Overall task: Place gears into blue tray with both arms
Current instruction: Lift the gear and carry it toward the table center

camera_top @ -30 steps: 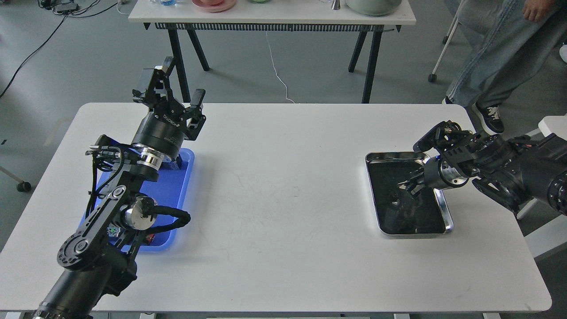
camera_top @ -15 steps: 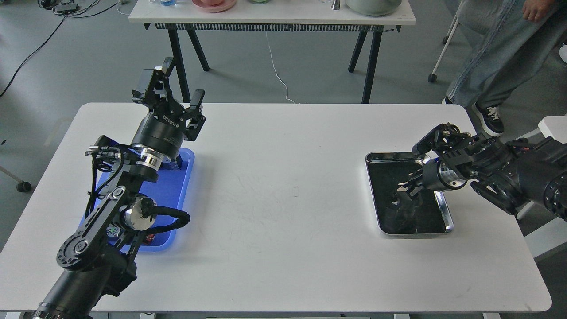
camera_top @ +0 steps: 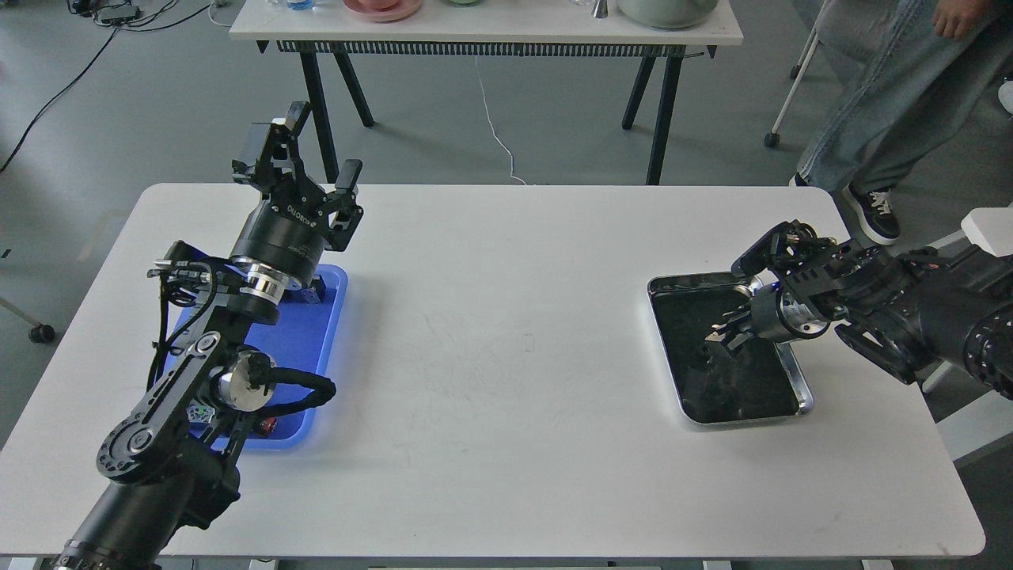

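The blue tray lies at the table's left, largely covered by my left arm. My left gripper is raised over the tray's far end, open, with nothing between its fingers. At the right, my right gripper reaches down into the steel tray with the black inside. Its fingers are small and dark against the black, so their state is unclear. I cannot make out any gears in the steel tray or in the blue tray.
Small coloured parts lie at the blue tray's near end. A second table with dishes stands behind. A person's legs are at the back right. A white object sits at the right edge.
My right gripper has moved slightly left and lower inside the steel tray, and the tray has shifted a little leftward. The left gripper has barely drifted.
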Controlling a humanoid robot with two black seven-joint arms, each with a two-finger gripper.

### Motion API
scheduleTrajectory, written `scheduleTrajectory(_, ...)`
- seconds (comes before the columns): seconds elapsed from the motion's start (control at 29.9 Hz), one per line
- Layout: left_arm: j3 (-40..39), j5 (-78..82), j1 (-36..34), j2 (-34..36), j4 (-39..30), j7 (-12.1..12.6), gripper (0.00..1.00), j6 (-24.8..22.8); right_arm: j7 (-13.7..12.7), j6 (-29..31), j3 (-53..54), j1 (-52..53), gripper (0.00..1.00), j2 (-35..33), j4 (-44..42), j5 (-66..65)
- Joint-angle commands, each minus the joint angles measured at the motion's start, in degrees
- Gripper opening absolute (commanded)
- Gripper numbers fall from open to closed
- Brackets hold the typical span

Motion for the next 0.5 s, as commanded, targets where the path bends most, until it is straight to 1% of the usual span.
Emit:
scheduleTrajectory(0.0, 0.0, 0.0, -0.08, -0.04, 0.0, 0.0, 1.0, -0.01, 0.01, 0.09, -0.08, 0.53, 0.15, -0.24, 0.29, -0.01)
scheduleTrajectory(0.23, 0.0, 0.0, -0.08, -0.13, 0.0, 0.0, 1.0, -0.01, 0.01, 0.09, -0.25, 2.2, 0.15, -1.29, 1.17, -0.01)
scheduleTrajectory(0.47, 0.0, 0.0, -0.17, -0.13, 0.0, 0.0, 1.0, -0.01, 0.01, 0.17, -0.26, 6.58, 0.15, -4.28, 5.73, -0.01)
